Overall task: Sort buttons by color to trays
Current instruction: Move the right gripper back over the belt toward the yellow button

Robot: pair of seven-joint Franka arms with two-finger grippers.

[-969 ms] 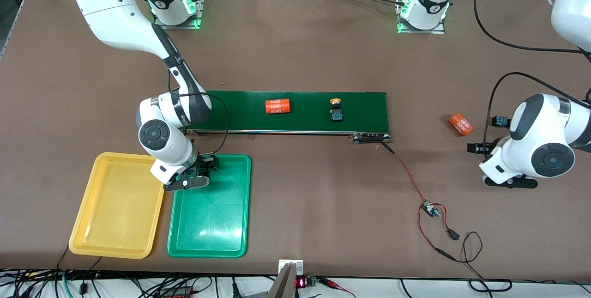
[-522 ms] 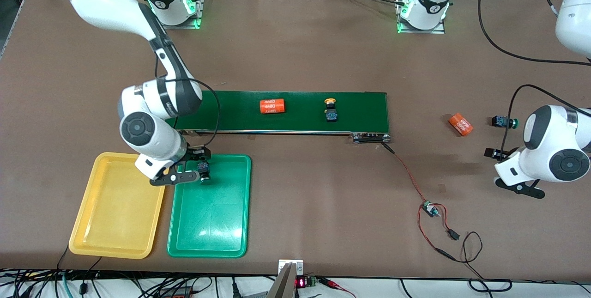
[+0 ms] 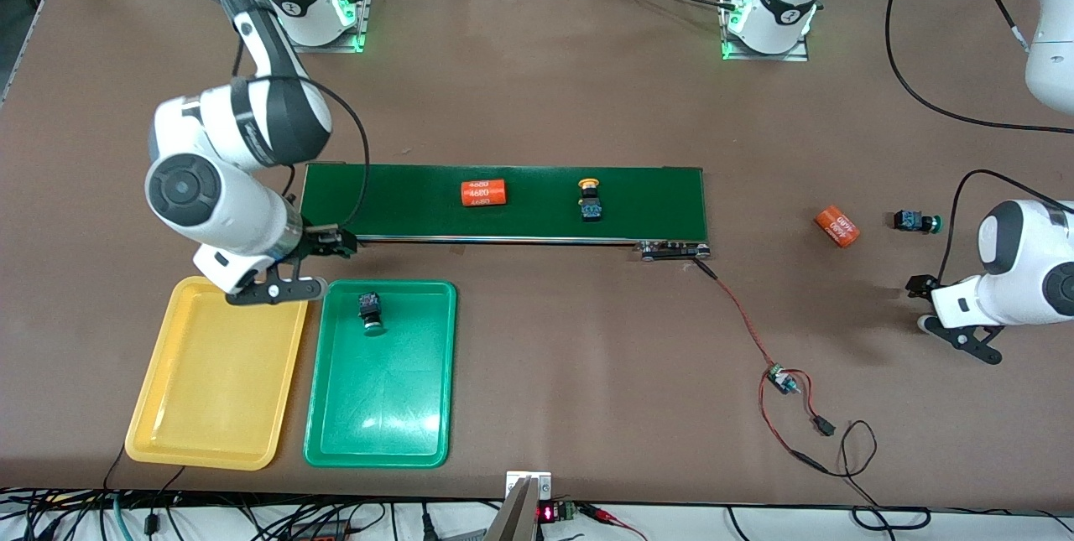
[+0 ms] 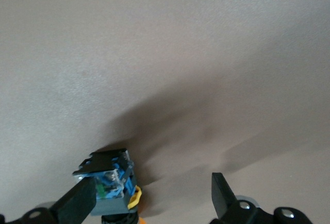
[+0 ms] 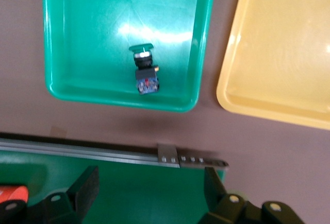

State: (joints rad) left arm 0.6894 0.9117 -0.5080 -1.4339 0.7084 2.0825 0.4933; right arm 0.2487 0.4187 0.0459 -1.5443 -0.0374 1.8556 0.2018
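Observation:
A green-capped button lies in the green tray, beside the bare yellow tray. My right gripper hangs open, holding nothing, over the belt's edge by the trays. A yellow-capped button rides the dark-green belt. Another green-capped button lies on the table at the left arm's end. My left gripper is open low over the table. A blue-bodied button with a yellow-orange part rests against one finger; the other finger stands apart.
An orange "4680" cylinder lies on the belt and a second one on the table beside the green-capped button. A red-and-black cable with a small board trails from the belt's end toward the front camera.
My right gripper has risen from the green tray toward the belt, leaving the green-capped button there. The belt's cylinder and button shifted toward the right arm's end. My left arm moved toward its own end.

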